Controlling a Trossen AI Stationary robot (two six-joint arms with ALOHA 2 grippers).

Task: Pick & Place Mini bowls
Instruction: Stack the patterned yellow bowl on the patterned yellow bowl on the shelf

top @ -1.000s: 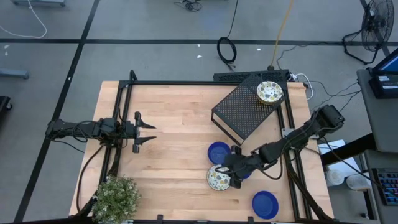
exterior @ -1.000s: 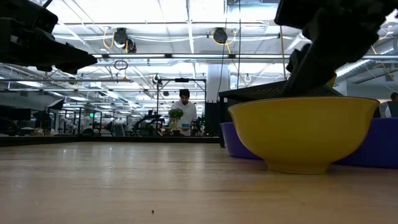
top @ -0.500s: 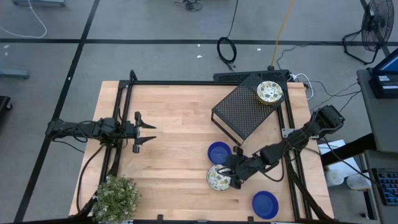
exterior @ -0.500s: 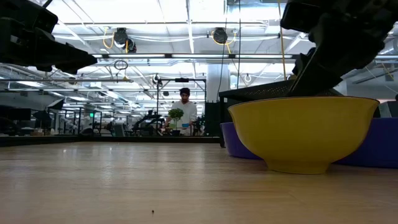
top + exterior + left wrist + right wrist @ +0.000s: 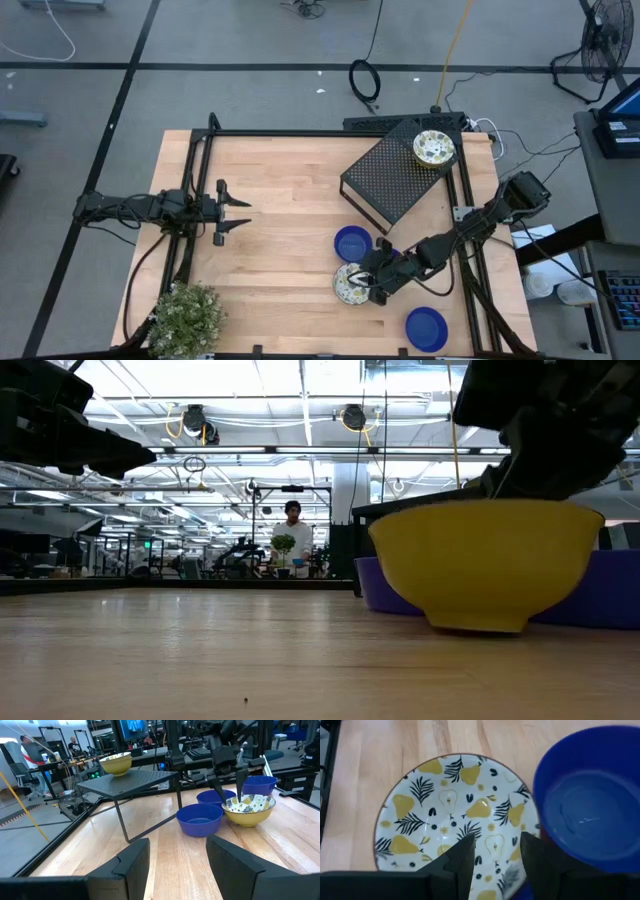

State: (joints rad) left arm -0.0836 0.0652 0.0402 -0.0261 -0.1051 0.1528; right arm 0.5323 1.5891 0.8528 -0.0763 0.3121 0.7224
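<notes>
A cream bowl with yellow-green speckles (image 5: 347, 285) stands on the table's near right, yellow outside in the low view (image 5: 480, 560). My right gripper (image 5: 370, 287) is shut on its rim. One blue bowl (image 5: 351, 243) stands just beyond it, and another (image 5: 590, 815) stands close beside it under my right arm. A third blue bowl (image 5: 425, 328) sits near the table's near edge. A second speckled bowl (image 5: 434, 148) rests on the black perforated box (image 5: 385, 180). My left gripper (image 5: 240, 213) waits open and empty at the table's left. My right gripper holds the speckled bowl by its rim (image 5: 536, 827) on the side facing the blue bowl. One finger (image 5: 462, 857) is inside the bowl and the other outside. The fingers slant down from the table's right. The bowl is tipped, its held side (image 5: 590, 510) raised a little.
A potted plant (image 5: 187, 315) stands at the near left corner. The black box on legs fills the far right. A black frame (image 5: 300, 133) runs along the table's far, left and right edges. Bare wood lies in the middle (image 5: 280, 230). A person stands far off in the room (image 5: 293, 535).
My right gripper has gone up a little and slightly toward the table's near edge, holding the speckled bowl. The bowl has risen a little and tipped, its held side now higher than the other.
</notes>
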